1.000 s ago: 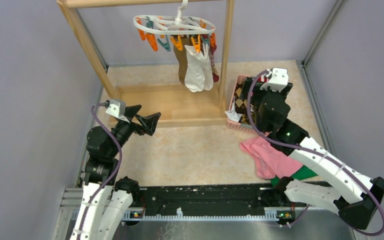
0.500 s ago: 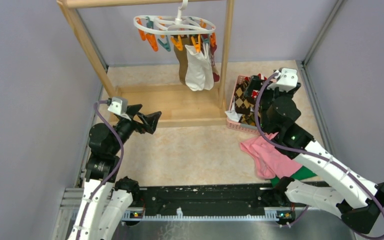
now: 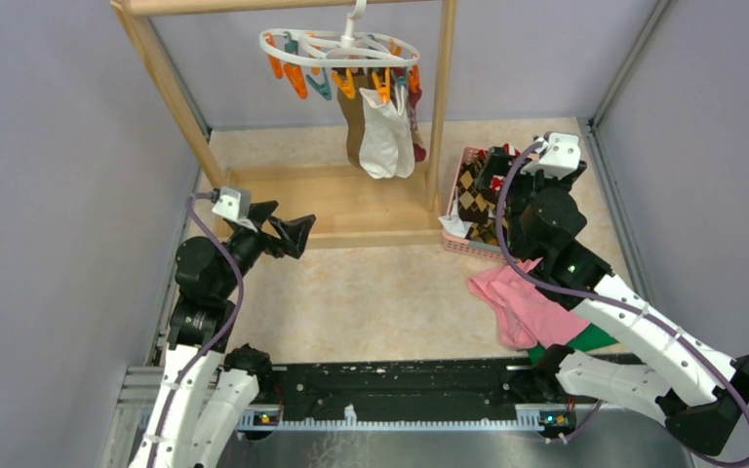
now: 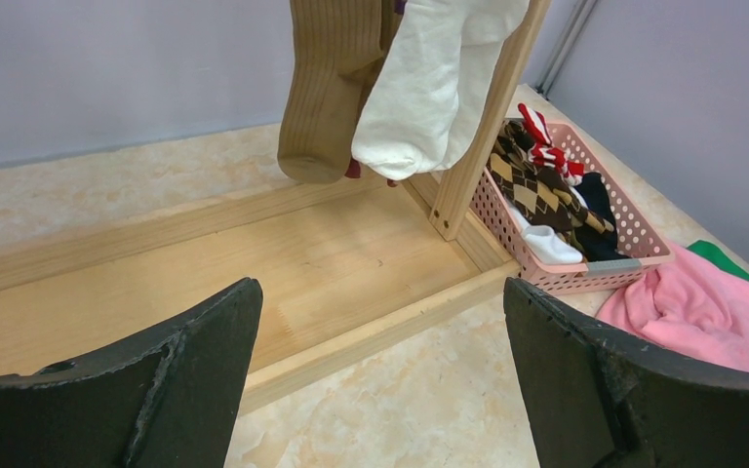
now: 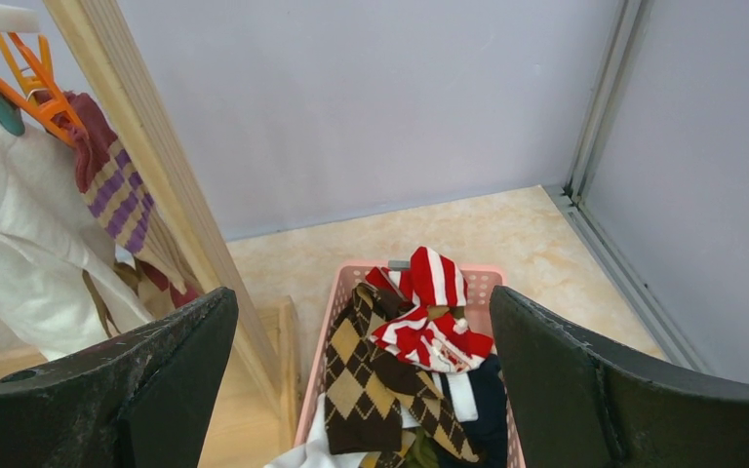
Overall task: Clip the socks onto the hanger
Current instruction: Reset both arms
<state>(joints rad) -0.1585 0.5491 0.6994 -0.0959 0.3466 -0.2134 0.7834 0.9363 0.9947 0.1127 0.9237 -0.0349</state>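
Observation:
The white hanger (image 3: 339,49) with orange and teal clips hangs from the wooden rack's top bar. An olive-brown sock (image 4: 327,88), a white sock (image 4: 429,88) and a maroon sock with purple stripes dangle from its clips. More socks lie in a pink basket (image 5: 351,278): a brown argyle one (image 5: 356,380) and a red-and-white striped one (image 5: 429,327) on top. My right gripper (image 5: 361,297) hovers open above the basket, holding nothing. My left gripper (image 4: 380,292) stands open and empty near the rack's base, facing the hung socks.
The wooden rack's right post (image 5: 146,166) stands between the hung socks and the basket. Its base tray (image 4: 254,263) lies on the floor ahead of my left gripper. A pink cloth (image 3: 522,307) and a green cloth (image 3: 595,339) lie under my right arm.
My right arm has risen slightly, keeping its gripper over the basket, then held still. The left arm shifted only slightly. Both grippers stayed open.

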